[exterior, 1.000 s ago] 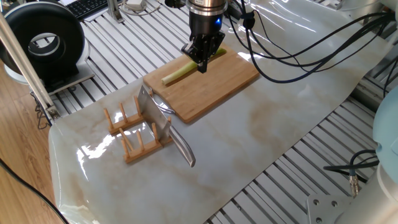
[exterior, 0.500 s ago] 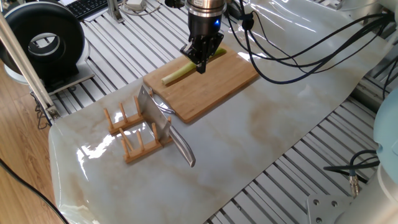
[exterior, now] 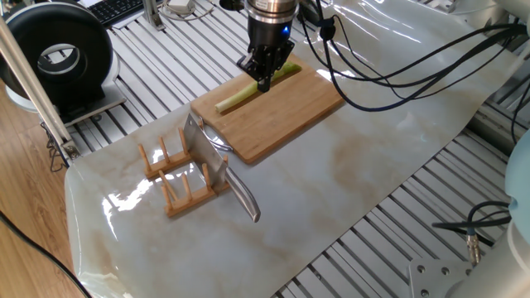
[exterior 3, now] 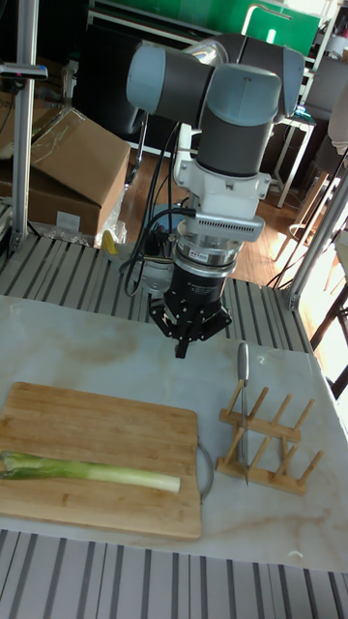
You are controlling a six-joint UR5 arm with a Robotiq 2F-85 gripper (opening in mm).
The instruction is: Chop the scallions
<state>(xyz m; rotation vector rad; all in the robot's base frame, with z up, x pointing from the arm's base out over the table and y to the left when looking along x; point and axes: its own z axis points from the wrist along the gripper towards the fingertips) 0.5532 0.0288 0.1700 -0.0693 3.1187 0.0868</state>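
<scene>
- Fixed view: the scallions point(exterior: 252, 88) lie as one whole stalk on the wooden cutting board point(exterior: 286, 116), running diagonally from the whitish end near the board's left corner up to the greener end at the far edge. The gripper point(exterior: 263, 80) only appears over the stalk's middle from this angle, hiding that part; its fingers look drawn close together with nothing between them, though the tips are too dark to be sure.
- Fixed view: the knife point(exterior: 217, 161) stands slotted in the wooden rack point(exterior: 184, 178) on the marble-patterned mat, blade up and handle toward the camera, well apart from the gripper.
- Tall fixed view: the stalk point(exterior 3: 92, 471) rests flat on the board point(exterior 3: 97, 426), uncut, whitish end pointing toward the rack point(exterior 3: 266, 435). The gripper point(exterior 3: 182, 348) is raised above the table behind the board, touching nothing, fingers nearly together and empty.
- Handling judgement: the stalk looks light, fairly stiff at the white end, softer and crushable toward the green, and round enough to roll. For chopping, the thing to grasp is probably the knife's handle, not the stalk.
</scene>
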